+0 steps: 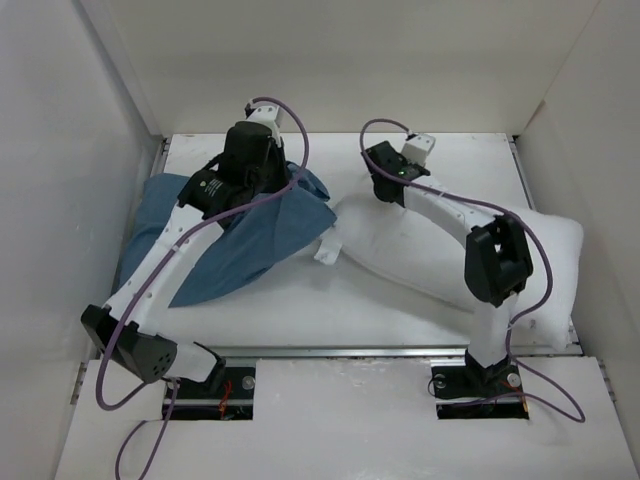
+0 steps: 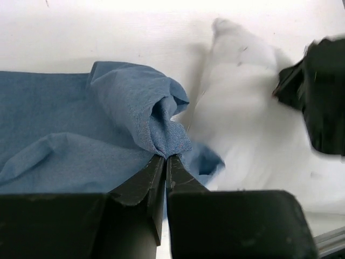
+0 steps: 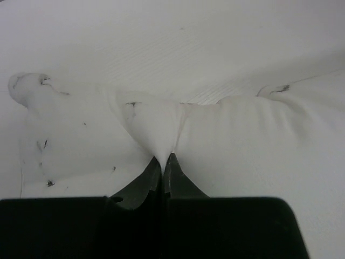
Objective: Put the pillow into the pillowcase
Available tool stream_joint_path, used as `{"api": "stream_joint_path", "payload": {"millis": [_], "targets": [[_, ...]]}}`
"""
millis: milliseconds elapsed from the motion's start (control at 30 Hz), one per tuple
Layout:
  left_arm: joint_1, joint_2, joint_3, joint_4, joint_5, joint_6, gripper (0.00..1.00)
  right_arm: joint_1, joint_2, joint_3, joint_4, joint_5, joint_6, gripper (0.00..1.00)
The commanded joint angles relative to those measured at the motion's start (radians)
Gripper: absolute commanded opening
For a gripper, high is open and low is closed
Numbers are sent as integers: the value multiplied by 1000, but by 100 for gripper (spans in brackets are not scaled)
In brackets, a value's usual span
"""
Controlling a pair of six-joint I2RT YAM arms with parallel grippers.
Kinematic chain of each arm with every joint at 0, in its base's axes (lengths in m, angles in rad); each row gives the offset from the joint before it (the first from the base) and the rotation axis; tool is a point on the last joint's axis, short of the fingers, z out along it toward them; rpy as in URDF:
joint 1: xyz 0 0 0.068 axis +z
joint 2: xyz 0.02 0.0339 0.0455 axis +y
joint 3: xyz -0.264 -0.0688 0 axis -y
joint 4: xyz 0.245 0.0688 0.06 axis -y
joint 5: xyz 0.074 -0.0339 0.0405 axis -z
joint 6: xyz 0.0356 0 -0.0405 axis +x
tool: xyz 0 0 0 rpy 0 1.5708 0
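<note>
The slate-blue pillowcase (image 1: 240, 235) lies wrinkled on the left of the table. My left gripper (image 2: 165, 157) is shut on a bunched fold of the pillowcase (image 2: 135, 108) at its right edge; from above, the left gripper (image 1: 262, 172) is over the cloth's far right part. The white pillow (image 1: 420, 255) stretches from the table's middle to the right, a small tag (image 1: 327, 252) at its left corner. My right gripper (image 3: 163, 158) is shut on a pinch of the pillow (image 3: 237, 140) fabric; from above, the right gripper (image 1: 385, 192) is at the pillow's far left end. The pillow (image 2: 253, 118) shows just right of the held blue fold.
White walls (image 1: 60, 150) enclose the table on the left, back and right. A metal rail (image 1: 330, 352) runs along the table's near edge, in front of the arm bases. The right arm (image 2: 318, 91) shows as a dark shape at the right edge of the left wrist view.
</note>
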Motion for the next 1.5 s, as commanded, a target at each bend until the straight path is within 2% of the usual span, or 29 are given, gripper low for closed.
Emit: {"api": "stream_joint_path", "payload": {"millis": [0, 67, 100, 133, 167, 233, 267, 300, 333, 367, 433, 467, 500, 600, 700, 833, 933, 1033, 1067, 1100, 1133, 1167, 1200, 1267, 1300, 1400, 1467], "targets": [[3, -67, -58, 18, -16, -24, 1, -111, 60, 45, -184, 81, 37, 0], [3, -85, -68, 18, -16, -24, 1, -112, 60, 71, -172, 81, 7, 0], [3, -99, -77, 27, 3, -33, 1, -112, 60, 80, -149, 69, -30, 6], [3, -99, -77, 27, 13, -33, 1, -112, 43, 80, -132, 28, -58, 16], [3, -110, -77, 36, 13, -23, 1, -112, 29, 89, -112, 0, -90, 38], [3, -121, -77, 36, 25, -13, 1, -112, -40, 77, -30, -69, -194, 62], [3, -121, -77, 48, 39, -13, 1, -112, -67, 50, 3, -174, -226, 74], [3, -121, -77, 48, 39, -3, 1, -112, -128, 33, 30, -233, -251, 92], [3, -121, -86, 48, 68, -3, 1, -112, -159, 14, 90, -306, -318, 100], [3, -121, -86, 48, 68, 8, 1, -112, -190, -7, 121, -448, -342, 100], [3, -121, -97, 48, 77, 8, 1, -102, -280, -92, 240, -595, -445, 100], [3, -130, -97, 48, 77, 8, 1, -102, -308, -127, 288, -659, -467, 100], [3, -130, -97, 48, 77, 8, 1, -92, -331, -192, 335, -786, -498, 100], [3, -156, -106, 48, 95, 8, 1, -17, -371, -242, 445, -940, -615, 100], [3, -194, -115, 59, 108, 17, 1, 58, -324, -242, 486, -964, -710, 100], [3, -233, -124, 59, 117, 17, 1, 169, -233, -187, 518, -1028, -747, 100], [12, -253, -124, 50, 117, 17, 1, 178, -180, -187, 593, -1048, -747, 100], [12, -262, -115, 39, 117, 17, 1, 188, -131, -175, 656, -1132, -724, 100], [12, -262, -115, 29, 117, 17, 1, 188, -117, -163, 656, -1170, -724, 94], [12, -271, -115, 28, 117, 17, 1, 188, -104, -135, 656, -1171, -707, 72], [12, -271, -115, 28, 117, 17, 1, 188, -94, -120, 656, -1156, -686, 47], [12, -271, -115, 19, 117, 17, 1, 188, -94, -107, 656, -1119, -663, 5], [12, -280, -115, 19, 117, 17, 1, 188, -94, -107, 656, -983, -638, 0], [12, -290, -129, 19, 108, 17, 1, 188, -164, -141, 675, -871, -647, 0], [12, -290, -129, 28, 108, 17, 1, 188, -193, -161, 675, -744, -647, 0], [12, -300, -149, 54, 138, 37, 1, 169, -296, -198, 640, -588, -647, 0], [12, -279, -158, 84, 186, 54, 1, 114, -354, -208, 595, -521, -656, 0]]}}
